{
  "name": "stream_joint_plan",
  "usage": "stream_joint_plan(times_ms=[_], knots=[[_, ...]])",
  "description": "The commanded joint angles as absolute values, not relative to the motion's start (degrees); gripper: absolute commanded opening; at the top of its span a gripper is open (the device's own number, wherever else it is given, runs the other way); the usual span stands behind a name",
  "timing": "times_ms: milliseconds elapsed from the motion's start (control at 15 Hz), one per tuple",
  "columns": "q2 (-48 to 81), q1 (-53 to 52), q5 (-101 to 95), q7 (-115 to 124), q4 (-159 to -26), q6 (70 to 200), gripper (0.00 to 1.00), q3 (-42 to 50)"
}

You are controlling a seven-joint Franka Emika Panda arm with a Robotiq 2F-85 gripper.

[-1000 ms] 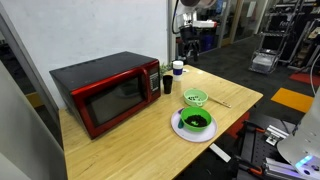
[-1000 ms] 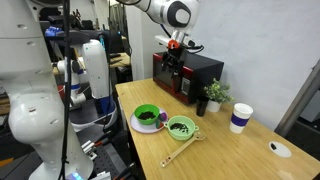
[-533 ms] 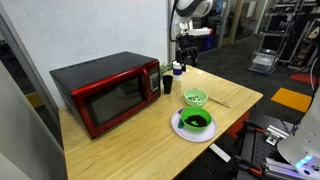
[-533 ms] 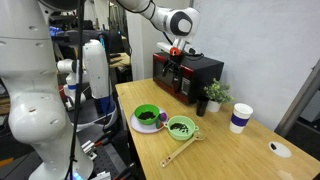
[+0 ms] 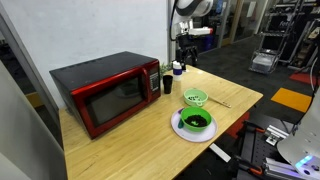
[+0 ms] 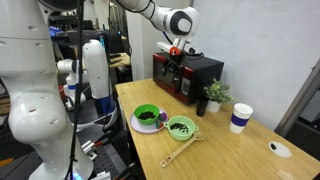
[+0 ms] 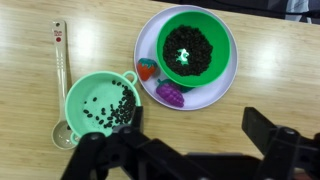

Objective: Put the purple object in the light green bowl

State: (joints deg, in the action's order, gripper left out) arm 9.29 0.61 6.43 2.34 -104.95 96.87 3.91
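- The arm (image 5: 188, 30) is sitting slightly lower at the top of the exterior view than it was a second ago. Over the last half second it is moving only slightly.
- It is hanging high over the far end of the counter (image 5: 110, 150), well apart from the bowls, so the reach toward the purple object is probably only starting.
- The fingers (image 7: 275, 135) are standing wide at the bottom of the wrist view, holding nothing.
- The purple object (image 7: 170, 93) is lying near the middle of the wrist view on the pale plate (image 7: 215, 98), just beside the dark green bowl (image 7: 228, 60).
- The light green bowl (image 7: 80, 95) is sitting at the left of that view, holding dark bits, with a spoon (image 7: 60, 70) beside it.
- Only the wrist view is showing the purple object's red-orange neighbour (image 7: 148, 68); in both exterior views it is too small to tell.
- The exterior views are showing the arm's height and the red microwave (image 5: 105, 92), which the wrist view is missing.
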Motion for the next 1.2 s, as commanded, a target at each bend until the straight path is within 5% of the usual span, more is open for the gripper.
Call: stream_joint_plan(times_ms=[0, 1133], knots=[[11.02, 1.59, 6.44, 0.71, -105.49, 99.42, 1.0, 3.35], [24.98, -0.16, 6.13, 6.84, -111.17, 120.6, 1.0, 1.77]])
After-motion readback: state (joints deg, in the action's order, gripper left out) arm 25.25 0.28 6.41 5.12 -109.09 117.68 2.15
